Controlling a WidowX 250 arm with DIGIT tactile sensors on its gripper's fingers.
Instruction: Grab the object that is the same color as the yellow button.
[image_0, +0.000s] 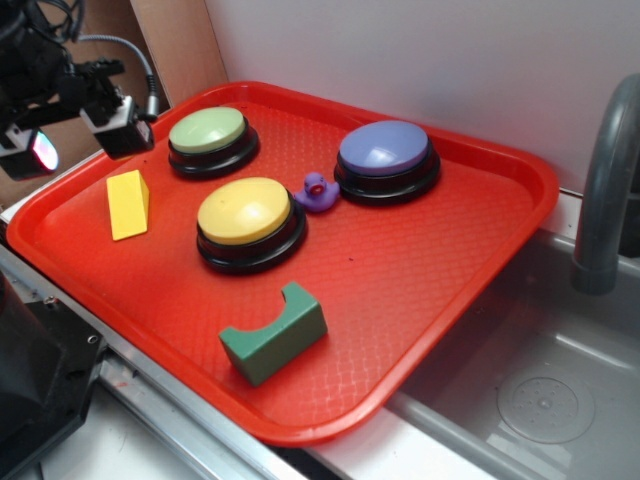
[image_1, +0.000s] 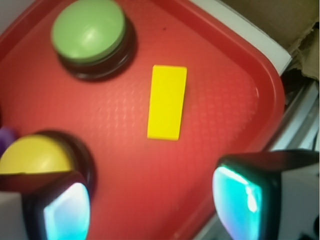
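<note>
Up close in the wrist view, the gripper (image_1: 155, 200) has its pads spread wide, nothing between them, hanging above the yellow wedge (image_1: 167, 102). The wedge lies flat near the red tray's (image_0: 440, 270) left edge, left of the green button (image_1: 89, 31) and yellow button (image_0: 246, 212). Only the exterior view catches the green arch block (image_0: 273, 335), purple button (image_0: 385, 151) and sink (image_0: 540, 390).

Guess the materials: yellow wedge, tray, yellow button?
Yellow wedge: probably painted wood or dense foam; flat matte faces, crisp edges, no glare.
Tray: moulded plastic; embossed diamond texture, rolled glossy rim.
Yellow button: plastic; smooth dome with soft highlights on a shiny black base.
</note>
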